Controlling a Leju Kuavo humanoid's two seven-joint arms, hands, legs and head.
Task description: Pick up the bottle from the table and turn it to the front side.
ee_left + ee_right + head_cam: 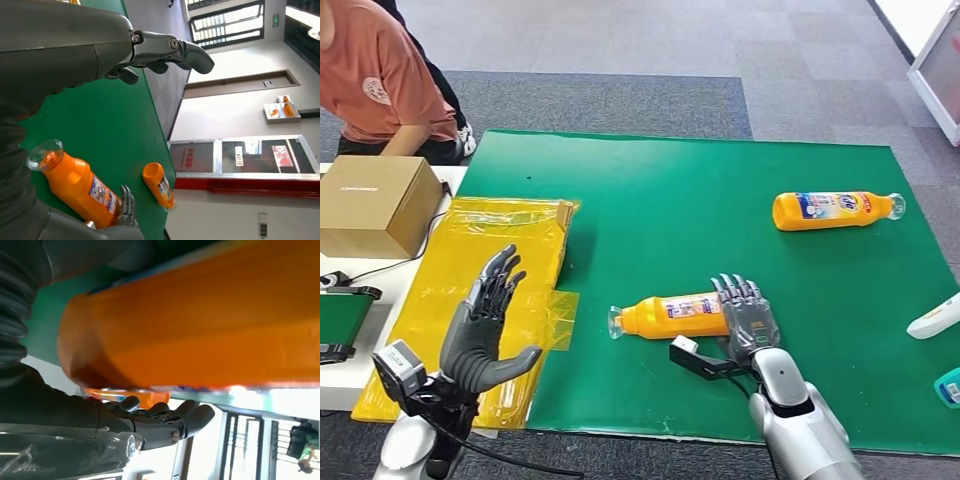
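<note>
Two orange bottles lying | right robot hand (pixel 747 316) grasping near bottle (pixel 675 315) | left robot hand (pixel 487 325) spread, empty

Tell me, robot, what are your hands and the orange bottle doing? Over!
Left hand open, raised over yellow sheet. Right hand at near bottle's base, grasp unclear. Bottle lying flat. Second bottle farther off, nothing blocking.

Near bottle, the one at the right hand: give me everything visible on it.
The near bottle is orange plastic by the look of it, with a clear cap and a white, blue and red label. It lies on its side on the green mat, cap toward the robot's left, base at the right hand. The hand's fingers reach over the base end; a closed grip cannot be confirmed. In the right wrist view the body sits close against the hand.
</note>
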